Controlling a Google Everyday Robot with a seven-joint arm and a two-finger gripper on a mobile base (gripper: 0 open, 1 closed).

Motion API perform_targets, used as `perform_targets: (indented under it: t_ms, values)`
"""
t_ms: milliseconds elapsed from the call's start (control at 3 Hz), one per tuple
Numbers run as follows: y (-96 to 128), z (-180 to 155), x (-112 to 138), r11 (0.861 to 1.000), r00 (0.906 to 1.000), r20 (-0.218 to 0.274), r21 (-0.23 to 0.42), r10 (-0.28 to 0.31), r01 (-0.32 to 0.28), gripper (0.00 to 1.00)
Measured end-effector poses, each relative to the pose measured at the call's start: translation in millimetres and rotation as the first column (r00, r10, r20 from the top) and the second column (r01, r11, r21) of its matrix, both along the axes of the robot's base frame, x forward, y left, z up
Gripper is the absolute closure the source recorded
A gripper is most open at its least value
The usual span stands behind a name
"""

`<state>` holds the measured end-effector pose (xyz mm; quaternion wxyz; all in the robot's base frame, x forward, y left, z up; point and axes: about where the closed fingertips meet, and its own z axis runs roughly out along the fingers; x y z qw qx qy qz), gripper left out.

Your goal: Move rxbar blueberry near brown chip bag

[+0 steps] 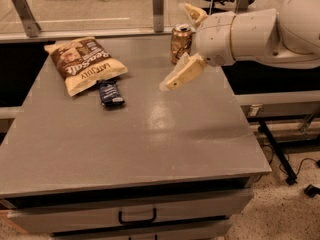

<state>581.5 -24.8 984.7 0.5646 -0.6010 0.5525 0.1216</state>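
Note:
The brown chip bag (84,63) lies flat on the grey table (150,144) at the back left. The rxbar blueberry (110,93), a small dark navy bar, lies on the table just at the bag's lower right edge, touching or nearly touching it. My gripper (175,47) hangs above the table's back right, well to the right of the bar. It is open and empty, with one cream finger (181,74) pointing down-left and the other up by the can.
A bronze soda can (181,42) stands upright at the table's back edge, right behind the gripper. A glass rail runs behind the table. A drawer with a handle (137,217) sits below the front edge. The table's right edge drops to floor with cables.

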Motion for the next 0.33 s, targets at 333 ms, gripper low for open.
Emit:
perform_targets:
  t_ms: [333]
  values:
    - [-63.2, 67.9, -3.6, 0.995, 0.9887, 0.116, -0.02, -0.095, 0.097, 0.0]
